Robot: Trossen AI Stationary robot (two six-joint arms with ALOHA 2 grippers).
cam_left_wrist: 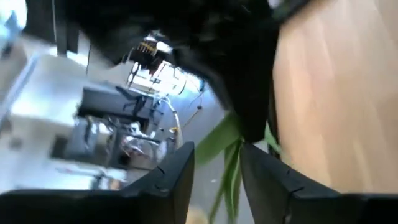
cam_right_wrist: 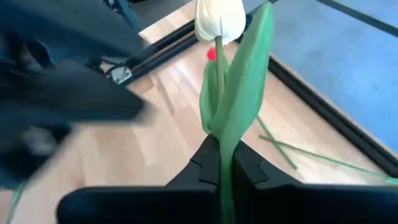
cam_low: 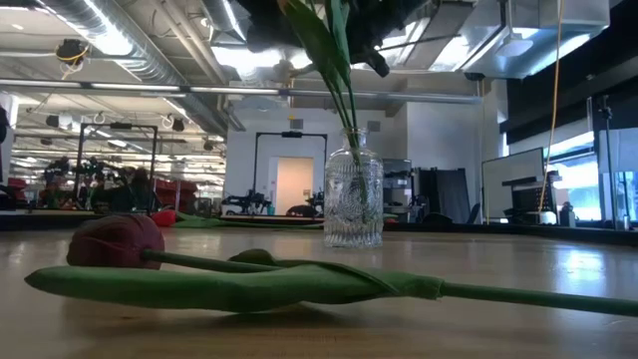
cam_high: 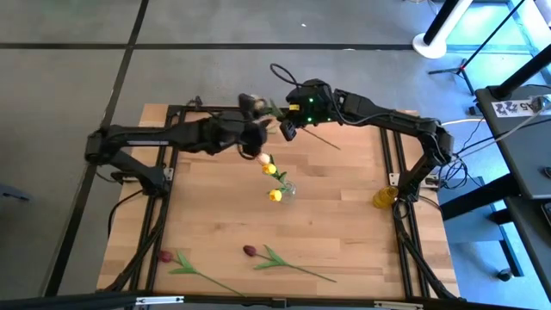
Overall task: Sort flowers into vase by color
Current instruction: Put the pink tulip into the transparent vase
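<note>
Setting: an open-plan robotics lab or industrial workspace. Indicators:
- Exposed ceiling ducts (cam_low: 110, 45) and strip lighting run overhead in the low view.
- A wooden bench (cam_high: 344, 224) sits in a black metal frame (cam_high: 392, 164) on a grey tiled floor (cam_high: 77, 77).
- Loose cables (cam_high: 461, 164) trail beside the bench.
- Monitors (cam_low: 513, 184) and further equipment stand in the background.
- A doorway (cam_low: 292, 184) opens in the far wall.

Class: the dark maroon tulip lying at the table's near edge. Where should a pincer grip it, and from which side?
Grip the dark maroon tulip at mid-stem, just past its leaves, coming straight down from above: it lies flat, and the bare thin stem there is open on both sides.
</note>
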